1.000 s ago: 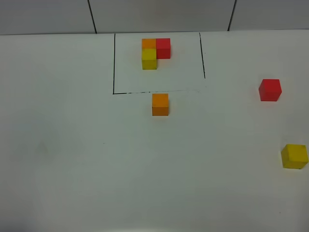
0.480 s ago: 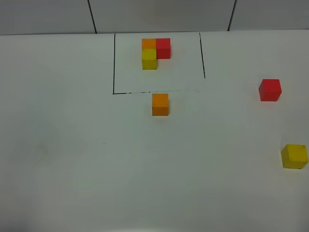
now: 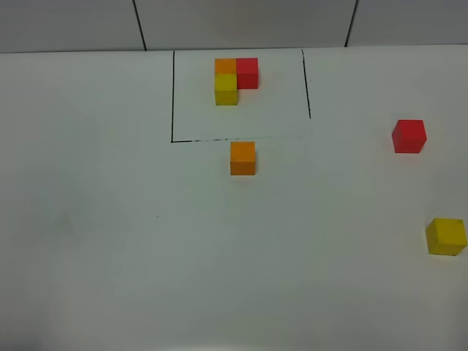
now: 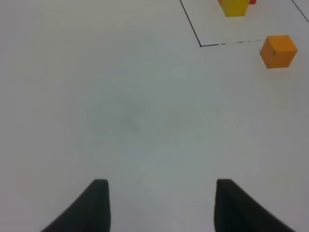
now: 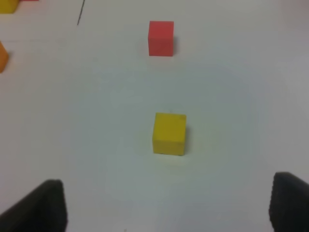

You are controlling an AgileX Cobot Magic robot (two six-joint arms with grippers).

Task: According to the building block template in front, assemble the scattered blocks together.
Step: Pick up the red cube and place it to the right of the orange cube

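Nothing has moved: template (image 3: pixel 235 79) sits mid far edge, orange cube (image 3: pixel 243 157) just nearside of it, red cube (image 3: pixel 409 136) and yellow cube (image 3: pixel 446 236) by the right edge, left gripper (image 4: pixel 161 208) and right gripper (image 5: pixel 169 208) both spread wide and empty, so assembly looks unstarted.

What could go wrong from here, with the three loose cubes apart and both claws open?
1. The orange cube sits just outside the black frame line. Pressing other cubes against it could shove it over the line toward the template.
2. The red cube and yellow cube lie far to the right, so each needs a long carry. Landing them on the wrong sides of the orange cube would mirror the L.
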